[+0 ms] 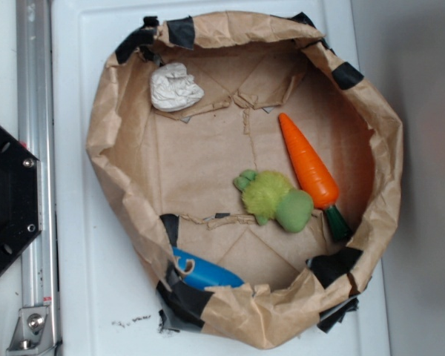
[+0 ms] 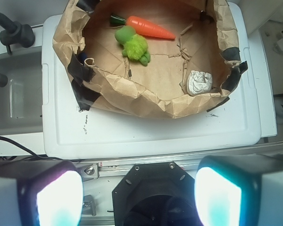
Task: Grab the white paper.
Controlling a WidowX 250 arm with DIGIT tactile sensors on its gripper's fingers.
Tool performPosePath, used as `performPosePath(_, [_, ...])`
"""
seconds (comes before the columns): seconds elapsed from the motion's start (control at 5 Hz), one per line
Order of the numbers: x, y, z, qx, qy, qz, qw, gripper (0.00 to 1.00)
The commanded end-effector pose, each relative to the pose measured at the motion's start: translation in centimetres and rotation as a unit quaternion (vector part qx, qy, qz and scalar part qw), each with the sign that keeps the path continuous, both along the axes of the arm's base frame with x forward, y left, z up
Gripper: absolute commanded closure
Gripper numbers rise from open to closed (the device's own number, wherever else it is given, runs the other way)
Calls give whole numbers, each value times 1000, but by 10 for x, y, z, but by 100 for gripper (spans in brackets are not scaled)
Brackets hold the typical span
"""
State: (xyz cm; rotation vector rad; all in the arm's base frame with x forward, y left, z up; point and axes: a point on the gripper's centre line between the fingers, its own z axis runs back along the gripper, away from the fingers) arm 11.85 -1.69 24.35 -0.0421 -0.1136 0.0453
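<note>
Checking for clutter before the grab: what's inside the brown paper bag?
Inside the brown paper bag: the white paper by its wall, an orange carrot, a green plush toy, and a blue object partly hidden under the folded rim.

You have a brown paper bag rolled down into a low basin, black tape patches along its rim. Inside: an orange carrot with a dark green stem, lying near the right wall in the exterior view. Touching its lower end, a fuzzy green plush toy. A blue object sits half hidden under the near rim. Bag rests on a white tabletop.
</note>
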Motion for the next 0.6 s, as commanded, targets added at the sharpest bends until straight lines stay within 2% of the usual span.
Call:
performPosePath(0.0, [0, 0, 0, 0, 0, 0, 1000, 0])
performPosePath(0.2, [50, 23, -26, 24, 1, -19, 1000, 0])
performPosePath(0.4, [94, 33, -44, 31, 19, -54, 998, 0])
